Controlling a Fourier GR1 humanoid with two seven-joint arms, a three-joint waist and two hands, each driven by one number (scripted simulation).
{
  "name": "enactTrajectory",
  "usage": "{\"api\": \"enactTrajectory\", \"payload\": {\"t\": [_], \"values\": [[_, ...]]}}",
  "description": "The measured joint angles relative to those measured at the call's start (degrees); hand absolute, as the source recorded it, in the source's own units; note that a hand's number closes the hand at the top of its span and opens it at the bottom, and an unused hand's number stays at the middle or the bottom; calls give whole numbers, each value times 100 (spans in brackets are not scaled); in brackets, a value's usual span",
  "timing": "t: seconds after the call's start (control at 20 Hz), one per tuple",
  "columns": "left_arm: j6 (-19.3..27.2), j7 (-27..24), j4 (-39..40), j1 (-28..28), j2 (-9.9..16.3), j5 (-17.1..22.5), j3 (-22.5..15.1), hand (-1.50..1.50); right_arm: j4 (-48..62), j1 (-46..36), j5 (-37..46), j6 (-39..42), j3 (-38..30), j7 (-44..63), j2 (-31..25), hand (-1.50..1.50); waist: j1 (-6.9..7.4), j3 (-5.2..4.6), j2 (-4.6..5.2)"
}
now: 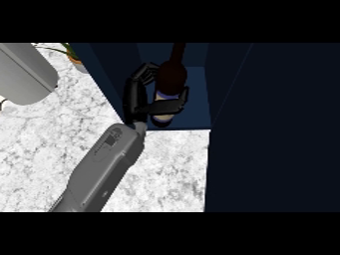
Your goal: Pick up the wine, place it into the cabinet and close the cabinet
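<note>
Nearest the viewer, a grey forearm [102, 169] is coming up from the lower edge over the marbled counter [25, 149] and angling toward the upper right; no second arm or hand is showing in the head view, and which of the robot's arms this one is cannot be told for certain, though it is entering left of centre and is reading as the left. At its end the left hand [141, 97] is reaching into the cabinet [196, 99], a dark blue box standing on the counter, and its fingers and thumb are curling round the wine [169, 79], gripping the bottle about its lower body. The bottle is standing roughly upright, its long axis running away from the viewer, with the base [163, 117] farthest down and the dark neck pointing up, nearer the viewer. The wine is therefore lying straight ahead of the palm, already inside the cabinet opening, and it appears to be the only thing in there. Whether the base is resting on the cabinet floor or hanging just above it cannot be told. To the right the large dark panel [283, 129], probably the open door, is standing beside the opening. Farther off at upper left, a grey appliance [18, 69] and a potted plant [73, 55] are sitting well apart from the work.
</note>
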Motion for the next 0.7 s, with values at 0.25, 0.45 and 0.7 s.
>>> {"api": "enactTrajectory", "payload": {"t": [0.25,0.45,0.7], "values": [[-34,-63,591,-406,19,121,106,150,21,-193,-29,-25,-142,150,-112,-150,-14,0,5],[-190,-327,1273,-875,14,156,412,150,43,-125,-37,56,-84,57,-82,-150,-42,-1,17],[-110,-819,1774,-1126,19,69,604,150,25,-68,-58,70,-118,58,-92,-150,-64,-1,16]]}}
